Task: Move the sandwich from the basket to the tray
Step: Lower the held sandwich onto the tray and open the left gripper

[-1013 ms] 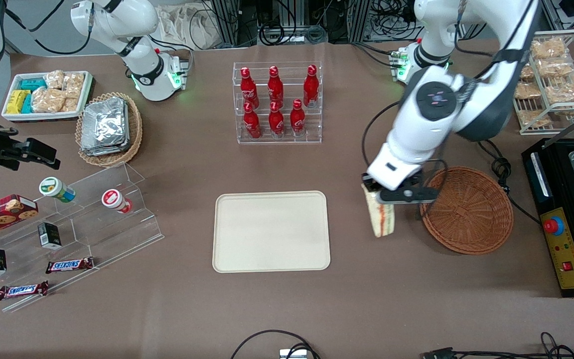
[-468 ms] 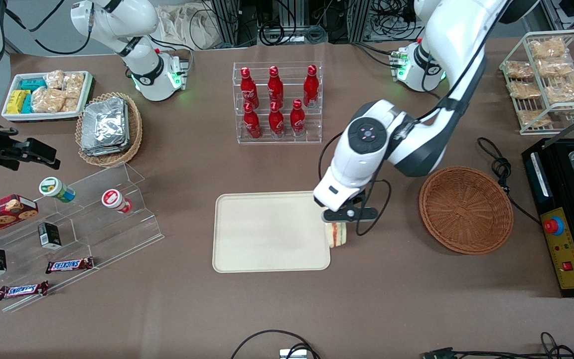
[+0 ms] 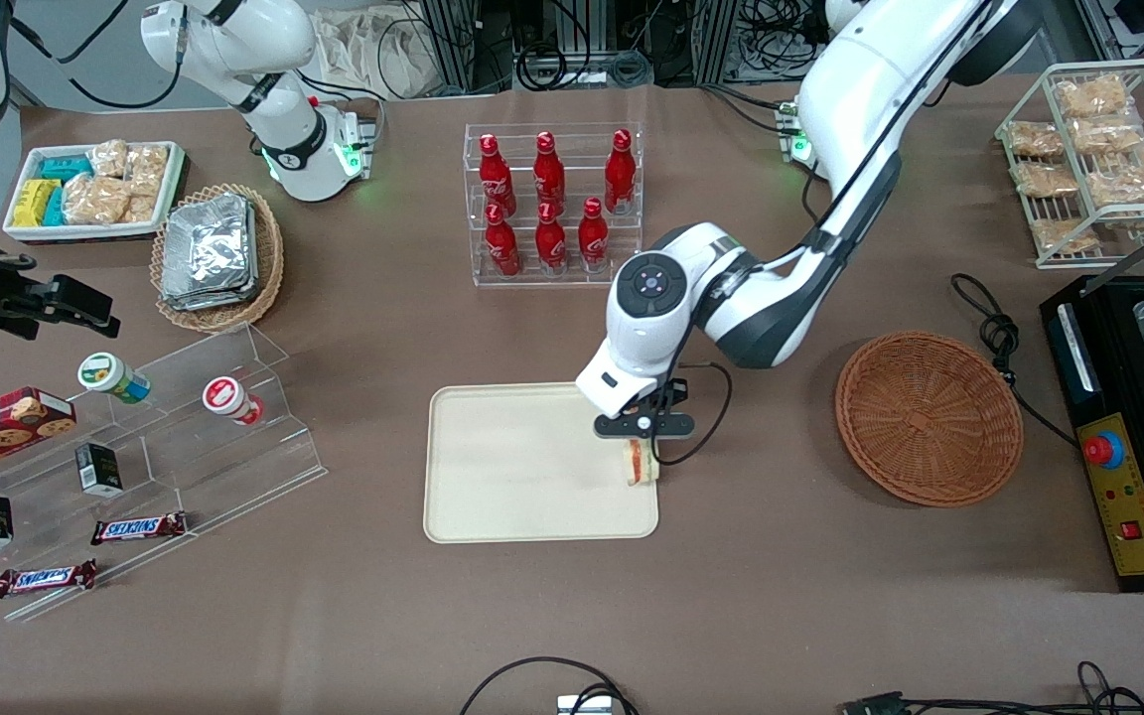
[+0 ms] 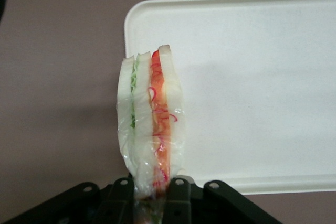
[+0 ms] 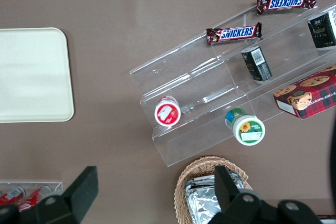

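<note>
While the working arm reaches out over the brown desk (image 3: 790, 596), its end effector (image 3: 643, 427) hangs above the tray (image 3: 522, 467), at the tray edge that faces the working arm's end of the desk. The end effector's two fingers (image 4: 178, 195) are closed narrowly on the sandwich (image 3: 641, 462), pinching it at one end. The sandwich sticks out sideways from the fingers, toward the front camera, held on edge so its layers show: white bread slices with a green filling line and a red-orange filling line, all wrapped in clear film. In the wrist view the sandwich (image 4: 151, 124) sits over the tray's (image 4: 252, 77) straight side edge, part of it above the cream surface and part above the bare desk just beside the rim. Whether it touches the tray cannot be told.

The reddish-brown wicker basket (image 3: 929, 417) sits on the desk well apart from the tray, toward the working arm's end, with nothing visible inside it.

Farther from the front camera than the tray stands a clear rack of red bottles (image 3: 552, 204). Toward the parked arm's end lie a clear stepped display stand (image 3: 185, 437) with small snack items and two Snickers bars (image 3: 138, 527), a lighter basket of foil packets (image 3: 217, 253), and a white tray of snack packets (image 3: 95, 189).
</note>
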`<action>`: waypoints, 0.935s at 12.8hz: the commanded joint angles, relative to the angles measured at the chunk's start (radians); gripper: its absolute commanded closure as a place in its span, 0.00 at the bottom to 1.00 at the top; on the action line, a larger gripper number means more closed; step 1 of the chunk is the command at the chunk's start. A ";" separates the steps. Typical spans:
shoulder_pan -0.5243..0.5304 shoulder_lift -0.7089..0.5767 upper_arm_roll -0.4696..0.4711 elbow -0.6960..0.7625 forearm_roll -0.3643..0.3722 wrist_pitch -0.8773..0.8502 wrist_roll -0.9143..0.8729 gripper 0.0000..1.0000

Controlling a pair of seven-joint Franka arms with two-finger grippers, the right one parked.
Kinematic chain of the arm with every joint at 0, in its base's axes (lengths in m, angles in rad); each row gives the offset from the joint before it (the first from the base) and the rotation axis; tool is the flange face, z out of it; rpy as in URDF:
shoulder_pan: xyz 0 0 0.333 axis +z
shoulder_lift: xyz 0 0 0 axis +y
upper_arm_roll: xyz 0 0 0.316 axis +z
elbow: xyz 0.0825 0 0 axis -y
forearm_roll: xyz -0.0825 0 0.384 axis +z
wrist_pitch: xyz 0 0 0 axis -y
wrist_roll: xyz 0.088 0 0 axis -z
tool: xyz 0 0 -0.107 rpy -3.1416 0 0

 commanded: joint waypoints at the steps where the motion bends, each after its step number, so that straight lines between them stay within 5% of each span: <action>1: -0.023 0.058 0.008 0.058 0.029 0.025 -0.025 0.91; 12: -0.047 0.167 0.008 0.123 0.029 0.043 -0.005 0.92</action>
